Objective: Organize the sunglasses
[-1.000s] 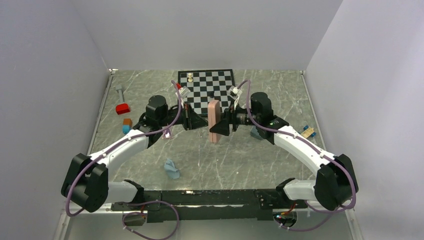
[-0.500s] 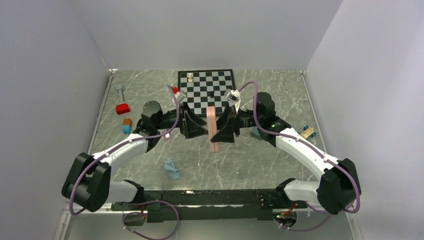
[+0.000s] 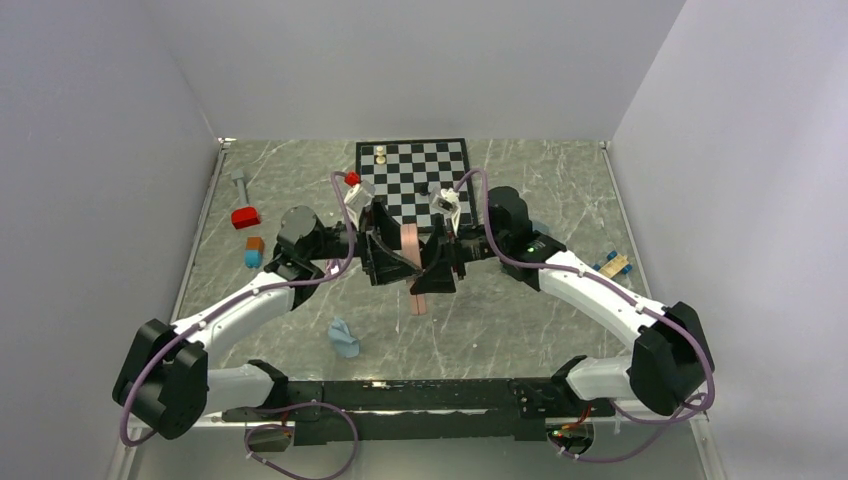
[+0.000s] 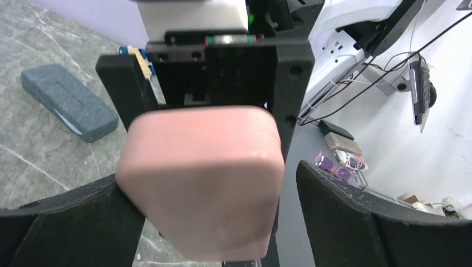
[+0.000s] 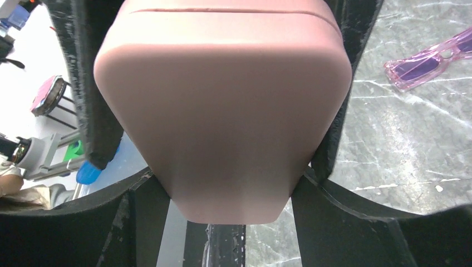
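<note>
A pink oblong case (image 3: pixel 412 245) hangs above the table's middle, and both grippers meet at it. My right gripper (image 3: pixel 438 268) is shut on the case (image 5: pixel 222 100), with both fingers pressed against its sides. My left gripper (image 3: pixel 385 255) stands open around the other end (image 4: pixel 200 183). Its left finger lies against the case and its right finger (image 4: pixel 345 211) stands apart with a gap. The purple-pink sunglasses (image 5: pixel 428 58) lie on the marble table, lenses down, off to the side of the case.
A chessboard (image 3: pixel 415 175) with a pale piece (image 3: pixel 380 155) lies at the back. Red (image 3: pixel 245 217) and orange-blue blocks (image 3: pixel 254 250) sit at the left, and a light-blue cloth (image 3: pixel 345 338) near the front. A grey-blue case (image 4: pixel 69 103) lies on the table.
My left gripper has gone from shut to open and moved up around the pink case's end. The right gripper has turned the case edge-on and carried it left and nearer.
</note>
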{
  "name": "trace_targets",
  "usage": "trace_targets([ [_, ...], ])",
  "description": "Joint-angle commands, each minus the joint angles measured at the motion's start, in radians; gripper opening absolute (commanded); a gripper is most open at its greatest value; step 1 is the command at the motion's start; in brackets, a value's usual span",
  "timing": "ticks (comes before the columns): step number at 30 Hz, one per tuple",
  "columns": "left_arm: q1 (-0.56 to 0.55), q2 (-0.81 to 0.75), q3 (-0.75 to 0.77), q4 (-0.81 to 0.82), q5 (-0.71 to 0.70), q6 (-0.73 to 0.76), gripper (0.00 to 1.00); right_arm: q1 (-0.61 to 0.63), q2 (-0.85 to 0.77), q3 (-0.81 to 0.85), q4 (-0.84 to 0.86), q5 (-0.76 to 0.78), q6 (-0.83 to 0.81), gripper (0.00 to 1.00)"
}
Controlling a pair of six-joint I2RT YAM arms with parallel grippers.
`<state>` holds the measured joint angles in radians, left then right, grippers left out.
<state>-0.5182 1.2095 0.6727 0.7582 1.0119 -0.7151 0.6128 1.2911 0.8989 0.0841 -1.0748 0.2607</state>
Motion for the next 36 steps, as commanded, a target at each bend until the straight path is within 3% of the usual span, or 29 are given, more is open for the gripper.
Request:
trace_targets([
  [1,-0.02,0.019,0.061,0.002,-0.022,0.021,0.99,0.022,0.002,0.074,-0.026,0.031,-0.08,0.01],
  [3,-0.022,0.032,0.062,0.029,-0.007,0.011,0.99,0.024,0.0,0.07,-0.007,0.014,-0.074,0.01],
  [6,-0.023,0.047,0.056,0.086,0.038,-0.014,0.82,0.025,-0.008,0.067,0.0,0.011,-0.074,0.01],
  [8,-0.022,0.053,0.051,0.116,0.061,-0.025,0.77,0.025,-0.013,0.073,-0.019,0.022,-0.085,0.01],
  [16,-0.023,0.021,0.039,0.027,0.09,0.057,0.93,0.024,-0.041,0.075,-0.029,0.044,-0.077,0.01],
  [21,-0.023,-0.017,0.049,-0.148,0.056,0.173,0.89,0.024,-0.051,0.083,-0.039,0.045,-0.078,0.01],
  [26,-0.023,-0.027,0.047,-0.183,0.058,0.205,0.8,0.024,-0.049,0.094,-0.056,0.036,-0.085,0.0],
  [29,-0.023,-0.027,0.05,-0.199,0.076,0.235,0.55,0.024,-0.054,0.1,-0.066,0.023,-0.096,0.0],
  [32,-0.022,-0.021,0.053,-0.193,0.125,0.269,0.2,0.024,-0.063,0.103,-0.079,-0.01,-0.123,0.0],
  [35,-0.023,-0.012,0.079,-0.242,0.216,0.363,0.0,0.024,-0.06,0.101,-0.08,-0.092,-0.149,0.0],
  [36,-0.022,-0.007,0.094,-0.278,0.248,0.409,0.0,0.024,-0.059,0.101,-0.093,-0.102,-0.161,0.0],
])
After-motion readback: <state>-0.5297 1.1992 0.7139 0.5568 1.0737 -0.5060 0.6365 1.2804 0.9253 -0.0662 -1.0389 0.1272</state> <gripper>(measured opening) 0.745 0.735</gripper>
